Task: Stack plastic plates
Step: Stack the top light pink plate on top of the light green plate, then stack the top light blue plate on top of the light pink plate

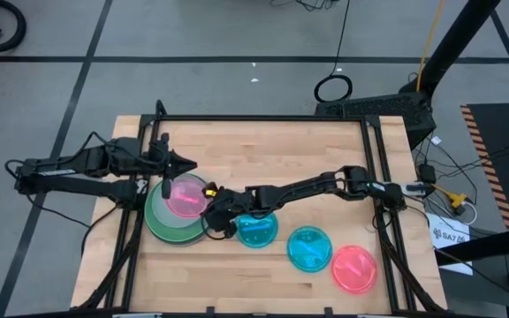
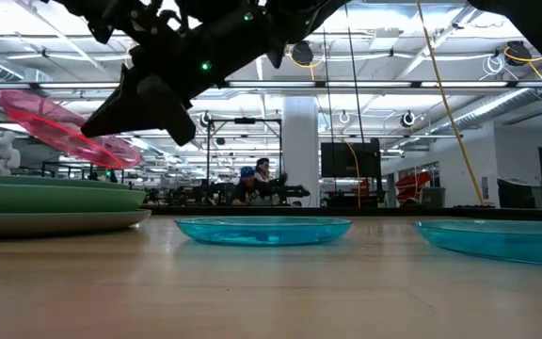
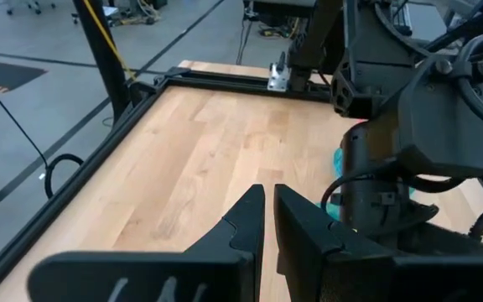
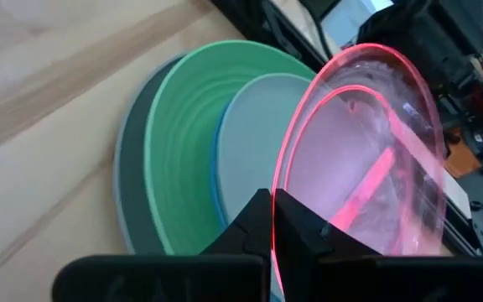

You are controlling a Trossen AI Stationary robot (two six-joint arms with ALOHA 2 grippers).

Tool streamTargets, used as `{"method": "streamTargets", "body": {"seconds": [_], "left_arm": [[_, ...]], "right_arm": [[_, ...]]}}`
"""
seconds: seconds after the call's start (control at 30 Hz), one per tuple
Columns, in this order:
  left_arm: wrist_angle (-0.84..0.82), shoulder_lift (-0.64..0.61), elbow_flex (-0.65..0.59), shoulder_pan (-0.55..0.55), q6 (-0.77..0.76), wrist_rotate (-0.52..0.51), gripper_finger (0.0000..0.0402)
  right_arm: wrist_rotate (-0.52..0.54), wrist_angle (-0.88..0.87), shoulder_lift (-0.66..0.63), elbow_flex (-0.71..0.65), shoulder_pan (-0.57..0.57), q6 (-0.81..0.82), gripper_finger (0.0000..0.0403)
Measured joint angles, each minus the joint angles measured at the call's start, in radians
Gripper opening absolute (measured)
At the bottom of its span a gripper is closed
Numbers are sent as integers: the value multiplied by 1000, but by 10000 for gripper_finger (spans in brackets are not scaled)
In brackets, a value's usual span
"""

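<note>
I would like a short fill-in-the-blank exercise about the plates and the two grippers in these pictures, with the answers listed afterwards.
1. The right gripper is shut on the rim of a translucent ____ round plastic plate.
2. That plate hangs tilted above the pile, whose bottom one is the large round ____ plastic plate.
3. The number of translucent cyan round plastic plates lying flat on the wooden table is ____.
4. The left gripper holds ____.

Answers: pink; grey; two; nothing
</note>
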Motion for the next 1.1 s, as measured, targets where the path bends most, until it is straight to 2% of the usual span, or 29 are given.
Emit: {"method": "streamTargets", "body": {"seconds": [0.23, 0.47, 0.7, 0.77, 0.87, 0.93, 1.03, 1.1], "left_arm": [[-6, 1, 0, -3, 3, -1, 35], [-9, 2, 0, -3, 8, -50, 35], [-10, 2, 0, -3, -5, -51, 35], [-18, 2, -1, -3, -66, -51, 35], [-29, 0, -56, -55, -257, -51, 35], [-44, -9, -106, -110, -295, -78, 35], [-46, -12, -172, -157, -338, -170, 35], [-36, -11, -203, -183, -351, -182, 35]], "right_arm": [[2, 2, 0, 0, 0, -13, 3], [5, 4, -1, 0, 0, -14, 33], [101, -2, -6, -1, -1, 25, 68], [111, -6, -12, 0, 3, 37, 74], [206, -215, -54, 0, 20, 144, 81], [210, -309, -77, 0, 28, 225, 81], [217, -446, -111, -1, 44, 287, 77], [247, -525, -135, -1, 55, 329, 72]]}}
